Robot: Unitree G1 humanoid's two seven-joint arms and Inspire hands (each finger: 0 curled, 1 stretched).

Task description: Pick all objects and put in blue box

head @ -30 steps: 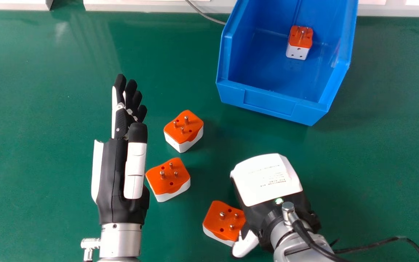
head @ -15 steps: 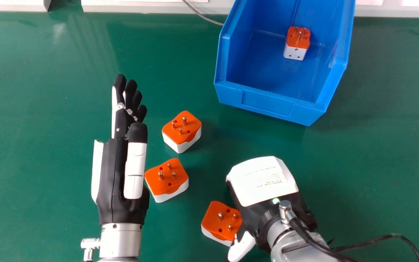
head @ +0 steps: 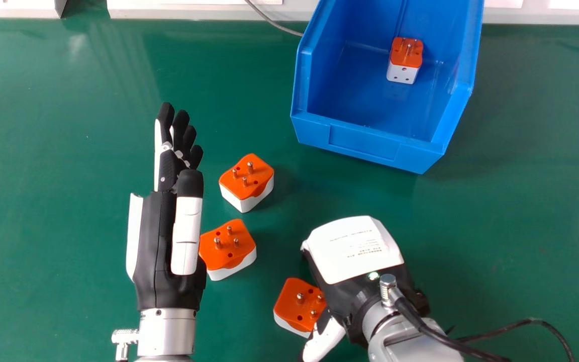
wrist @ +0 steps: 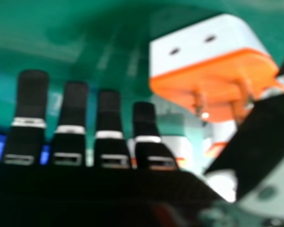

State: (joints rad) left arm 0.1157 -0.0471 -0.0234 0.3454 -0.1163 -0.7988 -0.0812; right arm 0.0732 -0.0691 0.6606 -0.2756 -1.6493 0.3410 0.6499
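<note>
OK, my R hand (head: 352, 251) is low over the table (head: 68, 211), fingers out straight w/ nothing gripped; the near plug (head: 294, 304) lies btwn them & the thumb, can't tell if the thumb touches it. L hand (head: 164, 226) is empty too, fingers extended, mid plug (head: 225, 246) & far plug (head: 245, 177) to its right. Boxed plug (head: 404, 63) stands inside the box (head: 362, 143)
</note>
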